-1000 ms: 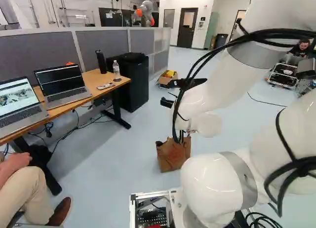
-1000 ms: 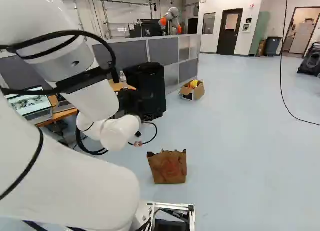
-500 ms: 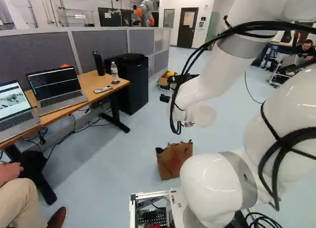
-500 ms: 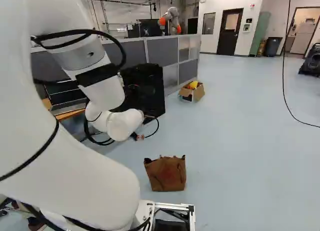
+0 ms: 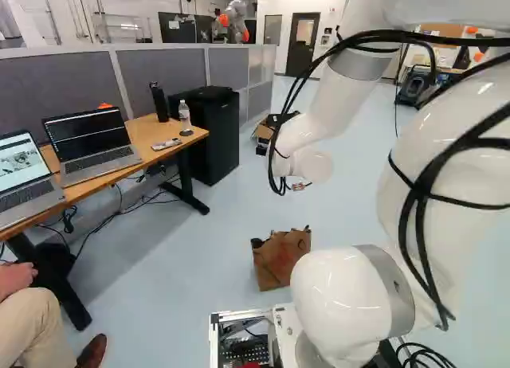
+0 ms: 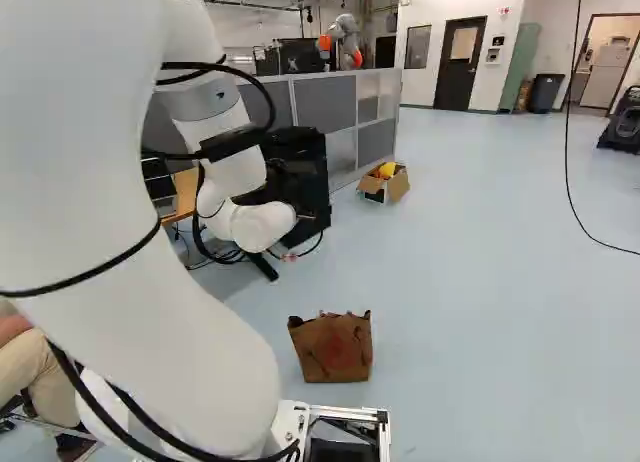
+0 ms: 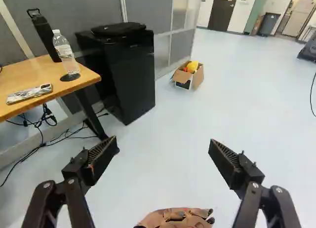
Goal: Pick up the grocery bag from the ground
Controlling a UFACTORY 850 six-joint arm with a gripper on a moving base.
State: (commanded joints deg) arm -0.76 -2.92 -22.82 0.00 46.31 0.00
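Well, pale floor spreads across the scene, with a grey partition at the far left. Along the left runs a wooden desk, two open laptops on it. On the near side rises the white arm, bent forward; a black cabinet stands by the desk's far end. Near the middle, the brown paper bag stands upright on the floor, its sides creased, its top edge crumpled and uneven, a reddish mark on its front. Farther off, right of the cabinet, sits an open cardboard box with something yellow inside. The gripper is spread wide, holding nothing; the wrist view shows the bag's rumpled top low between its fingers, apart from both. Smallest is a clear bottle on the desk.
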